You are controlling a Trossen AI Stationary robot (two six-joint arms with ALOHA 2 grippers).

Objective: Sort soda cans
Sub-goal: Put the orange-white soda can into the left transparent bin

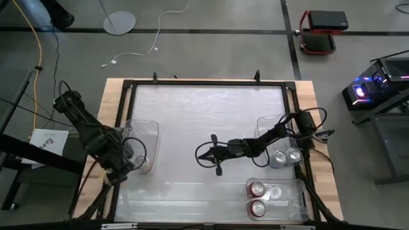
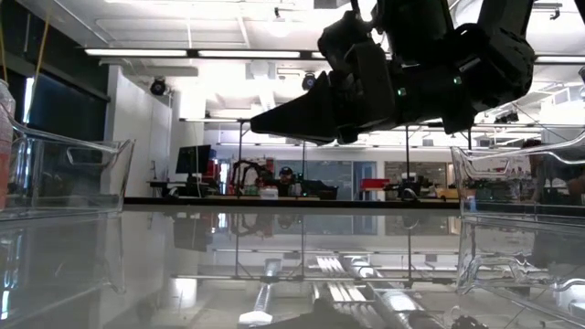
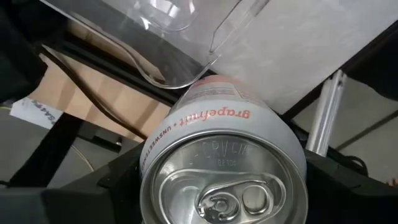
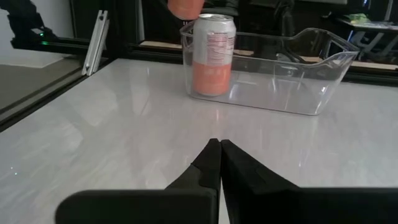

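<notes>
My left gripper (image 1: 128, 158) is shut on a pale pink-white grapefruit soda can (image 3: 221, 155), held over the near end of the left clear tray (image 1: 146, 131). In the right wrist view a second pink can (image 4: 211, 55) stands upright on its base inside that tray, and the held can's lower end (image 4: 185, 6) shows just above it. My right gripper (image 1: 208, 154) hovers shut above the table's middle, touching nothing. Two silver cans (image 1: 286, 156) stand in the right far tray. Two red cans (image 1: 257, 198) stand in the right near tray. My left gripper pinches the grapefruit can's side wall (image 3: 155, 149) just below the rim, one dark finger (image 3: 115, 183) on each side. The fingers run along the can, whose silver top (image 3: 227, 186) faces the wrist. The can is lifted clear above the tray's rim (image 3: 186, 78).
A black frame (image 1: 204, 83) borders the white table top on the wooden bench. Open white surface (image 1: 204, 115) lies between the left tray and the right trays (image 1: 278, 128). The right near tray (image 1: 291, 191) sits by the table's near right corner.
</notes>
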